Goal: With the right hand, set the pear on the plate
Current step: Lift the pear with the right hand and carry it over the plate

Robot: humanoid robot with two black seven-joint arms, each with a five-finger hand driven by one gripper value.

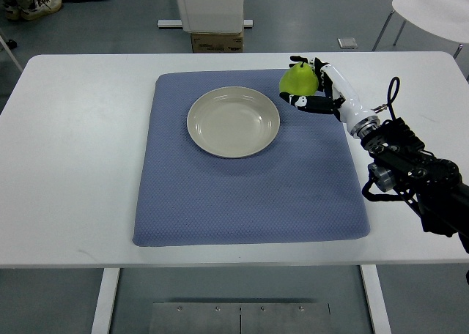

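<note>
Starting at your left, the cream plate sits empty on the blue mat, toward its far side. Just right of the rim, the green pear is wrapped in the right hand, fingers curled around it. You look to be in the carry step. Next, bring the pear leftward over the plate's centre, lower it, and only then release.

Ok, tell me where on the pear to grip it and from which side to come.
Grip the pear around its wide lower body, coming from the right, as the right hand does here. The belly gives the fingers something to wrap; the narrow stem end points up and would likely slip. That side also leaves the plate unobstructed.
</note>
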